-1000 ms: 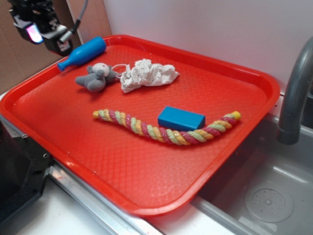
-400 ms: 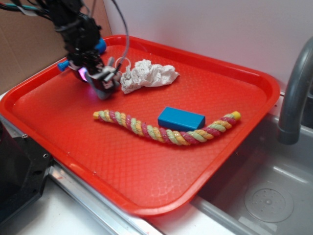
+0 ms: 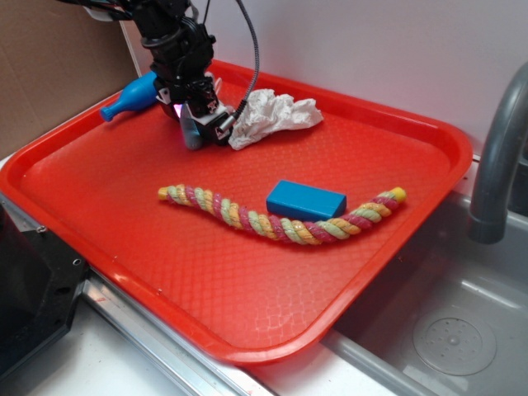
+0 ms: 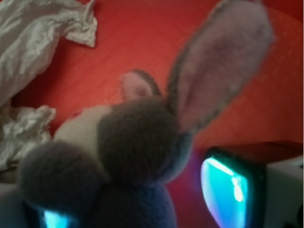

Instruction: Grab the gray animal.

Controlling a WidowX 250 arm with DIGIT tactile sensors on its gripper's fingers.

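Gripper (image 3: pixel 205 125) clenched on gray animal (image 4: pixel 128 156) — shifted right since earlier, paper wad (image 3: pixel 276 115) pushed along — on tray (image 3: pixel 247 272).

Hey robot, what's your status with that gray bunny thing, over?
Gripper down at the tray's far-left end, fingers either side of the gray animal. Grip not confirmed. White paper wad sits close beside it; nothing blocking.

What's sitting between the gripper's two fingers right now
The gray animal fills the gap between the gripper fingers, clearest in the wrist view.
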